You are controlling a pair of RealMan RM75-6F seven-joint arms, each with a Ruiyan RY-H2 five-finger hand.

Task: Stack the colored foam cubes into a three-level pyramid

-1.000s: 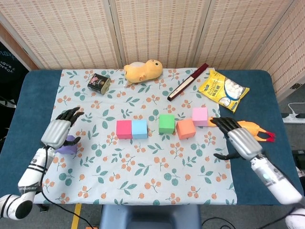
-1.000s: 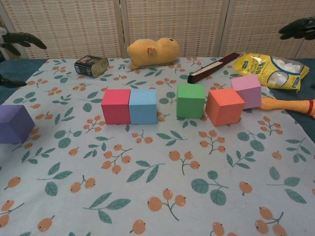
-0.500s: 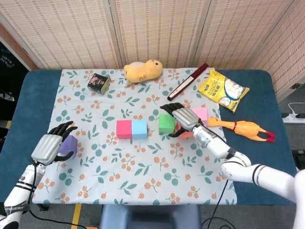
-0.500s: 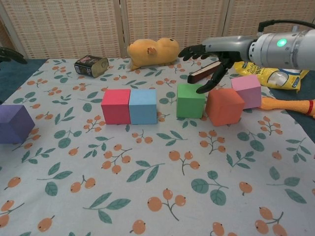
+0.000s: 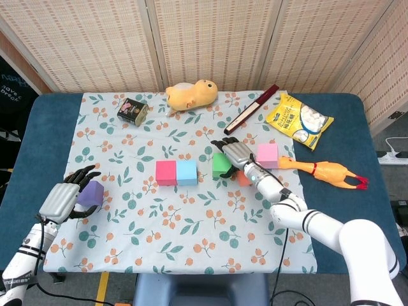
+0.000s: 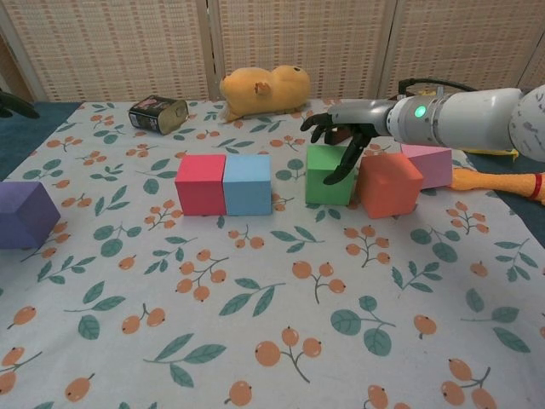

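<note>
Green cube [image 6: 330, 174] sits mid-row on the floral cloth [image 5: 191, 217], w/ the right hand [image 6: 345, 136] draped over its top & right face: fingers spread and curled down, thumb visible in front, but can't tell if it's truly gripped or just touched. Orange cube [image 6: 389, 184] sits just right of it, tilted, pressed close to the hand; light pink cube [image 6: 430, 162] behind that. Red cube [image 6: 200, 183] & blue cube [image 6: 248, 184] touch side by side, a gap left of green. Purple cube [image 5: 91, 191] is well apart at the cloth's left edge, under the left hand [image 5: 65, 196], whose fingers curl loosely over it; contact unclear.

Judgement: no stacking done, all 6 cubes at table level. Step looks like closing green up against blue to make the 3-cube base. To do it well: keep the push low and square on the right face so foam doesn't tip or twist, stop when flush w/ blue, don't shove red/blue out of line, and mind the orange cube snagging on the wrist.

Farther back: small tin [image 5: 132, 109], plush toy [image 5: 190, 94], dark long box [image 5: 251, 109], yellow snack bag [image 5: 299, 120] w/ print too small to read, rubber chicken [image 5: 331, 172]. No label legible.
</note>
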